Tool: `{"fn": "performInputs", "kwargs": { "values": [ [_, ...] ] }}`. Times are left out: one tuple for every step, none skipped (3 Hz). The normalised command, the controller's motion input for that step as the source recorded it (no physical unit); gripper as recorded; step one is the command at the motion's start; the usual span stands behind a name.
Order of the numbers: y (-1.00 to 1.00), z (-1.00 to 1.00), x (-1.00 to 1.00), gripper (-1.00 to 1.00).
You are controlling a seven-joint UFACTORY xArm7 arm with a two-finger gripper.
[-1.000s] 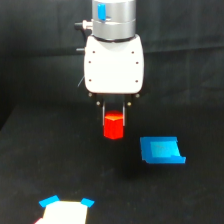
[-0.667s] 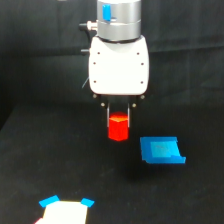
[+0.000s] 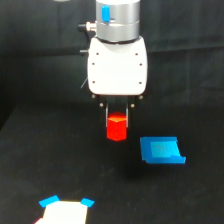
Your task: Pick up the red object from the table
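- Nearest the camera, at the bottom edge of the exterior view, lies a white card with blue corners [image 3: 64,210], partly cut off by the frame and well apart from everything else.
- Farther in, toward the exterior view's right, a flat blue piece [image 3: 161,150] rests on the table [image 3: 30,165], near the gripper but not touching it.
- Beyond that, the gripper [image 3: 117,125] hangs under the white housing [image 3: 117,65] of the 1 arm, its 2 dark fingers closed on the red object [image 3: 116,128], a small red-orange block.
- The block appears to sit clear of the table, with dark surface showing below it, though black on black makes the gap hard to judge.
- Progress, as a judgement: the grasp is made and the lift looks begun or done; what is left is only to carry it higher and hold it secure.
- Room: straight up is open. The blue piece is the closest obstacle on the exterior view's right; the left side shows bare table up to the frame edge.
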Motion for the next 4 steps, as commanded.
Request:
{"fn": "performInputs", "kwargs": {
  "values": [
    [-0.38,-0.22,-0.48,-1.0],
    [0.22,-0.25,-0.41,-0.76],
    [-0.11,0.09,0.02,-1.0],
    [-0.15,0.26,0.37,-1.0]
  ]
}}
